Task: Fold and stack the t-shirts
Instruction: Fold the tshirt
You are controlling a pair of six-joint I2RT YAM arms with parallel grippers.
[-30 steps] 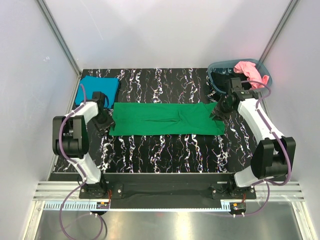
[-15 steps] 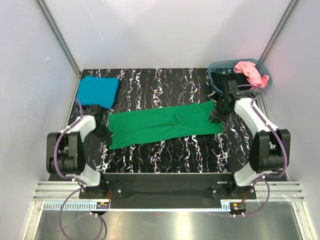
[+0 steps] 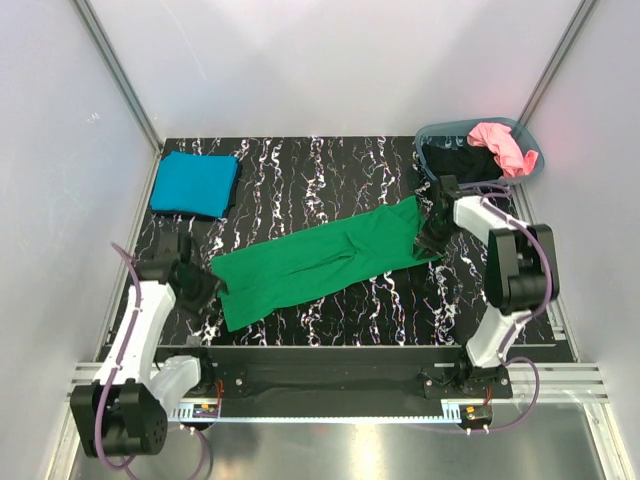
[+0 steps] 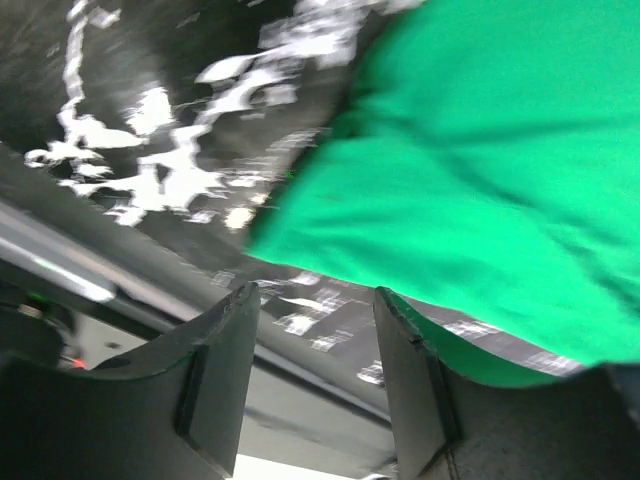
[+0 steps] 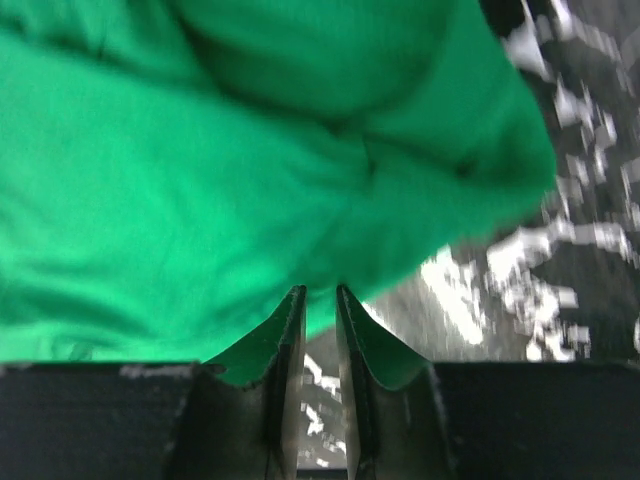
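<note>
A bright green t-shirt (image 3: 320, 262), folded into a long strip, lies slanted across the black marbled table (image 3: 330, 170), its left end nearer the front. My left gripper (image 3: 208, 290) stands open just off that left end. In the left wrist view its jaws (image 4: 315, 295) hold nothing, and the green cloth (image 4: 480, 150) lies beyond the right finger. My right gripper (image 3: 430, 238) is at the strip's right end, its jaws (image 5: 320, 290) pinched narrowly on the green cloth's (image 5: 250, 180) edge. A folded teal t-shirt (image 3: 194, 184) lies at the back left.
A grey-blue oval basket (image 3: 428, 138) stands at the back right corner, just behind my right gripper, with a pink t-shirt (image 3: 497, 145) and a black one (image 3: 455, 160) in it. White walls close in the left, right and back sides.
The green strip has swung from level to slanted: its left end came toward the front, its right end went back. My left arm drew back and let go of the left end.
</note>
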